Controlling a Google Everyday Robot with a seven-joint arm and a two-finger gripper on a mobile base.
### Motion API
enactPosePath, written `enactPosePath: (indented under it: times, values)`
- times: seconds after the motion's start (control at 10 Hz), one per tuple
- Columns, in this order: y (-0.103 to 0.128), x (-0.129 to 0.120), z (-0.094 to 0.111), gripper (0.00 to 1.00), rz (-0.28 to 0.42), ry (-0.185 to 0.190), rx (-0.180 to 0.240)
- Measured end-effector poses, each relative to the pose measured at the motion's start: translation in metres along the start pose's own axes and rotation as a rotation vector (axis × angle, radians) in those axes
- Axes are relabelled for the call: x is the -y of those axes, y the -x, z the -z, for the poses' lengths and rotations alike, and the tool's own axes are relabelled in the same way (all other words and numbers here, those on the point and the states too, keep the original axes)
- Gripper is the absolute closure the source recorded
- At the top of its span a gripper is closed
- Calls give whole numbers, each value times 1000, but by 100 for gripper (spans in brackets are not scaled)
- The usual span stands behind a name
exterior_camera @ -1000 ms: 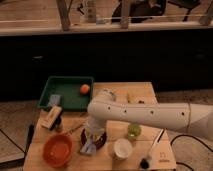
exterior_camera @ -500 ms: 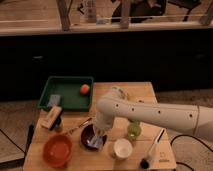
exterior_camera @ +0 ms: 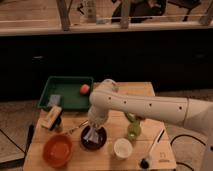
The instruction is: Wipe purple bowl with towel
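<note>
**Towel held down in purple bowl, front-centre of table**

Wooden table (exterior_camera: 100, 161) fills the lower half of the camera view. White robot arm (exterior_camera: 150, 107) reaches in from the right and bends down over the table's middle. Green tray (exterior_camera: 70, 95) sits at the back left, with a small orange ball (exterior_camera: 85, 89) in its right corner and a grey sponge-like block (exterior_camera: 54, 100) at its front left. Orange bowl (exterior_camera: 57, 149) is at the front left. Purple bowl (exterior_camera: 102, 143) is just right of it, directly under the gripper (exterior_camera: 95, 126). Gripper points down, clamped on the towel (exterior_camera: 92, 135), which hangs as a pale bunch into the purple bowl. White cup (exterior_camera: 122, 148) stands just right of the purple bowl. Green fruit (exterior_camera: 133, 131) is behind the cup. Long-handled brush (exterior_camera: 152, 149) lies near the front right edge. Tan block (exterior_camera: 51, 118) lies in front of the tray.
</note>
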Motion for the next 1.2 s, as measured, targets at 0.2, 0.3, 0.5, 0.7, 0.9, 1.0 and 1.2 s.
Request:
enactPosePath:
  times: [0.2, 0.3, 0.5, 0.7, 0.9, 1.0, 1.2]
  values:
    - [17, 14, -1, 96, 49, -9, 12]
    - [28, 12, -1, 96, 67, -17, 21]
    - [47, -9, 1, 96, 85, -23, 40]
    - [47, -29, 1, 96, 71, -19, 47]
    - [31, -41, 3, 96, 32, -21, 45]
    - [18, -40, 4, 96, 17, -24, 41]
    - [-1, -34, 6, 96, 12, -25, 34]
